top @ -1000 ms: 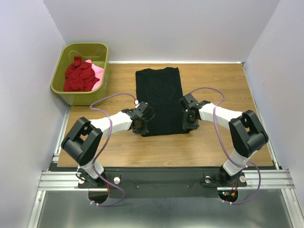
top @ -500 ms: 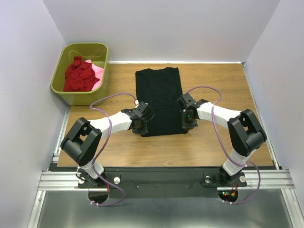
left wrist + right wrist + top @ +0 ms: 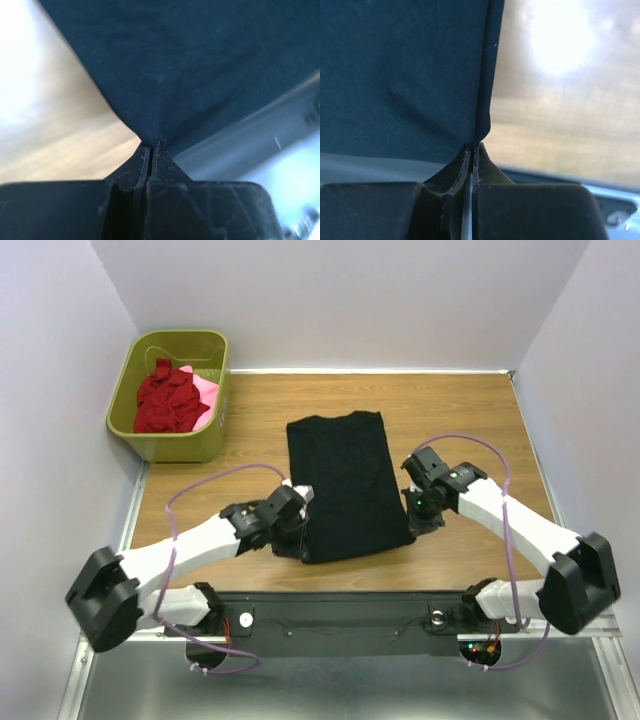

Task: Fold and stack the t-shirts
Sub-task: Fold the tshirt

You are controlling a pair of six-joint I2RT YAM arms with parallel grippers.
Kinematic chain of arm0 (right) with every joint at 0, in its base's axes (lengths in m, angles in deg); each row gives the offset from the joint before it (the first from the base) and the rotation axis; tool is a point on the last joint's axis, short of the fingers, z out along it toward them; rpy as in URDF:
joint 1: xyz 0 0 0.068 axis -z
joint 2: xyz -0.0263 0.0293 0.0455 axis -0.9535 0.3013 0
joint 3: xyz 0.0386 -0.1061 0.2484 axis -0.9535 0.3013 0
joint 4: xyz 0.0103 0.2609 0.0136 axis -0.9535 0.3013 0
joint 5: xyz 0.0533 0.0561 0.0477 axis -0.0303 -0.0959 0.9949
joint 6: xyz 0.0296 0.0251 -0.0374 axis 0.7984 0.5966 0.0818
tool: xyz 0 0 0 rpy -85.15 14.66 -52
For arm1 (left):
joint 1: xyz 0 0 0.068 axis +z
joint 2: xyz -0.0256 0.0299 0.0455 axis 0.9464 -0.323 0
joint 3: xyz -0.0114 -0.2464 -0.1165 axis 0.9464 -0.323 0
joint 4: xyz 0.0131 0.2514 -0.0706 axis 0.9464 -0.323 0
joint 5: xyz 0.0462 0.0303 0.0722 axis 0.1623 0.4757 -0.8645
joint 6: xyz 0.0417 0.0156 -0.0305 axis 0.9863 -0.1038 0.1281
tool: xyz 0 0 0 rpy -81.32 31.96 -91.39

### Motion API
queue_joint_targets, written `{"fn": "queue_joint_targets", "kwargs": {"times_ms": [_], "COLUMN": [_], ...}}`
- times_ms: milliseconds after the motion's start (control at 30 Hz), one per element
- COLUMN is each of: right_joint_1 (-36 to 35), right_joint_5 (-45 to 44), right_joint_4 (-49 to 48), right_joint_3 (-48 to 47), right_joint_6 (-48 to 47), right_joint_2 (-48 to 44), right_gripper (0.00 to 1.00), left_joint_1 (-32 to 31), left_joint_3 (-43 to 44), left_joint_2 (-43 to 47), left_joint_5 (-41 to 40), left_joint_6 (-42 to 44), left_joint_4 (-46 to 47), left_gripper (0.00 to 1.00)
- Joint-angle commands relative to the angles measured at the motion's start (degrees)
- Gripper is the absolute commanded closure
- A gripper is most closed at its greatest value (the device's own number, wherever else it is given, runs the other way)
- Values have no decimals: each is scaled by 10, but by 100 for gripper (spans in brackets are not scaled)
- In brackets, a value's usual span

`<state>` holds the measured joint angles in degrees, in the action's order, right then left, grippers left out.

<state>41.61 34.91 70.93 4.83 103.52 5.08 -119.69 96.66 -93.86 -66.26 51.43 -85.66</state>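
Observation:
A black t-shirt (image 3: 345, 485), folded into a long strip, lies on the middle of the wooden table. My left gripper (image 3: 292, 540) is shut on its near left corner; the left wrist view shows the black cloth (image 3: 200, 75) pinched at the fingertips (image 3: 142, 155). At the near right corner my right gripper (image 3: 418, 515) is shut on the same shirt, and the right wrist view shows the cloth (image 3: 405, 75) held between the tips. A dark red t-shirt (image 3: 165, 398) and a pink t-shirt (image 3: 205, 392) lie bunched in the basket.
An olive-green plastic basket (image 3: 180, 443) stands at the table's far left corner. White walls close in the table (image 3: 480, 420) on three sides. A metal rail (image 3: 340, 615) with the arm bases runs along the near edge.
Both arms have pulled back toward the near edge, dragging the black shirt's near end with them. The right gripper has closed on its corner. The shirt now lies slightly skewed.

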Motion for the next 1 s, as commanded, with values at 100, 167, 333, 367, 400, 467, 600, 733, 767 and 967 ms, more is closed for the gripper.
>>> {"fn": "queue_joint_targets", "kwargs": {"times_ms": [100, 167, 333, 367, 400, 467, 600, 733, 767, 967], "right_joint_1": [-3, -3, -3, -3, -3, -3, -3, -2, -2, -1], "right_joint_5": [78, 65, -6, -25, -36, -72, -106, -117, -119, -135], "right_joint_4": [125, 156, 210, 211, 211, 210, 206, 184, 183, 170], "right_joint_3": [19, -14, -137, -157, -201, -239, -311, -348, -358, -406], "right_joint_6": [33, 39, 34, 31, 23, 12, -16, -34, -38, -54], "right_joint_2": [-105, -120, -104, -95, -86, -54, 6, 44, 51, 105], "right_gripper": [99, 99, 100, 99, 99, 99, 100, 99, 99, 99], "left_joint_1": [-83, -96, -91, -88, -83, -70, -37, 2, 17, 68], "left_joint_3": [-29, -15, 87, 103, 129, 146, 176, 198, 203, 221], "left_joint_2": [99, 121, 141, 128, 119, 95, 63, 31, 20, -11], "left_joint_5": [70, 57, -59, -75, -85, -124, -148, -149, -147, -131], "left_joint_6": [-96, -104, -123, -123, -121, -106, -78, -42, -35, 18], "left_joint_4": [-68, -93, -167, -180, -184, -186, -163, -147, -143, -116], "left_gripper": [100, 100, 100, 100, 100, 100, 100, 100, 100, 100]}}
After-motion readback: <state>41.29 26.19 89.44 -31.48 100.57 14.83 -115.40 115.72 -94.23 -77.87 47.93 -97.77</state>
